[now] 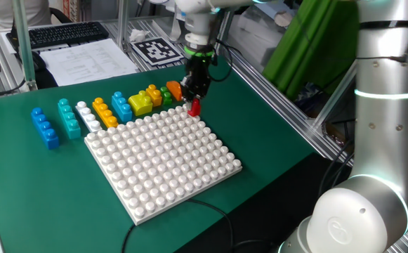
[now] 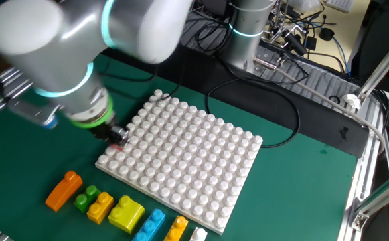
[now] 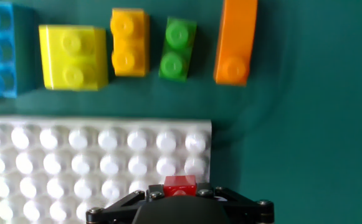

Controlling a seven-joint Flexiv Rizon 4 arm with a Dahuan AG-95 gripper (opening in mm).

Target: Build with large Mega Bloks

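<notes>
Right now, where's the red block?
The red block is pinched in the gripper at the baseplate's far corner, nearest the orange block; the hand view shows it over the baseplate's right edge.

A green table point(image 1: 21, 183) carries a white baseplate point(image 1: 163, 159) and loose bricks point(image 1: 140, 103).

Tool point(image 1: 194, 100) pointing steeply down, jaws clamped on load.

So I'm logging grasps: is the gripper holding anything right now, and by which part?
Yes: the gripper is shut on a small red Mega Blok, pinching its two opposite sides, above the corner of the white baseplate.
</notes>
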